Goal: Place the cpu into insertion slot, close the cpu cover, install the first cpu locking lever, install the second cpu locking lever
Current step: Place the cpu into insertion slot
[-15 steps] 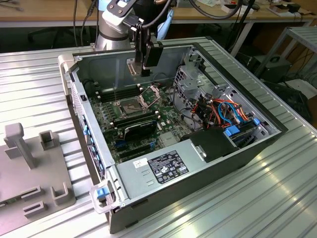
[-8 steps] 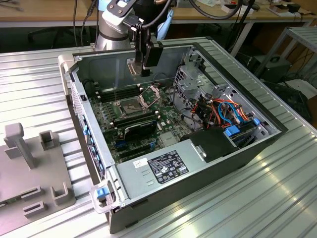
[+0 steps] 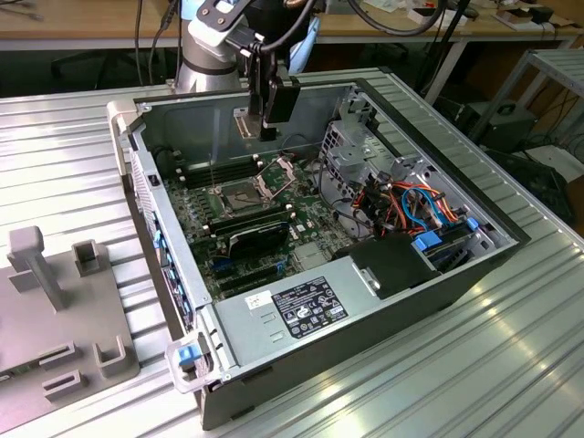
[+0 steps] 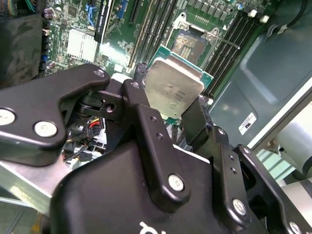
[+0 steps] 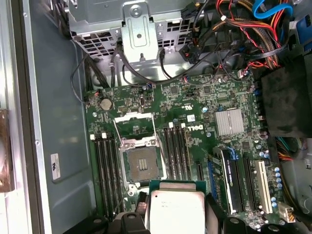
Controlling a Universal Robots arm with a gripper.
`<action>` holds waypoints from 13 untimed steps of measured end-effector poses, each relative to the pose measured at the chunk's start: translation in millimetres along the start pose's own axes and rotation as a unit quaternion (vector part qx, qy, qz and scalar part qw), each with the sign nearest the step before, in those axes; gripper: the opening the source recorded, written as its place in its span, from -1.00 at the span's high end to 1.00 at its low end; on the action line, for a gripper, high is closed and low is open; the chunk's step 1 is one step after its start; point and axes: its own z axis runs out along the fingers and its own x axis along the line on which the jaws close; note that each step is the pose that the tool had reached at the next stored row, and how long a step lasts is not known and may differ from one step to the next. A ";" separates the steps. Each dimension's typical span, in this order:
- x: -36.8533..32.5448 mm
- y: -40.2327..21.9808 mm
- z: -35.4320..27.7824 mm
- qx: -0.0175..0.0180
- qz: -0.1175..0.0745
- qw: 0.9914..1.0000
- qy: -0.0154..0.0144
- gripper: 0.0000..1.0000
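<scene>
The big ribbed table (image 3: 511, 365) carried an open computer case (image 3: 429, 292). On its green board (image 5: 195, 107) the insertion slot (image 5: 139, 165) sat bare, the cpu cover (image 5: 134, 124) flipped open. The black jaws held the cpu (image 4: 173, 87) above the board, hiding two of its edges.

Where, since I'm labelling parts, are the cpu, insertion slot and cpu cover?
cpu (image 4: 173, 87), second wrist view, middle of metal top.
insertion slot (image 5: 141, 165), first wrist view, dark centre.
cpu cover (image 5: 138, 142), first wrist view, hinged edge.
</scene>
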 end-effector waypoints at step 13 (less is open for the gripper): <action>22.7 -0.1 8.8 -0.001 -0.049 0.999 0.002 -0.09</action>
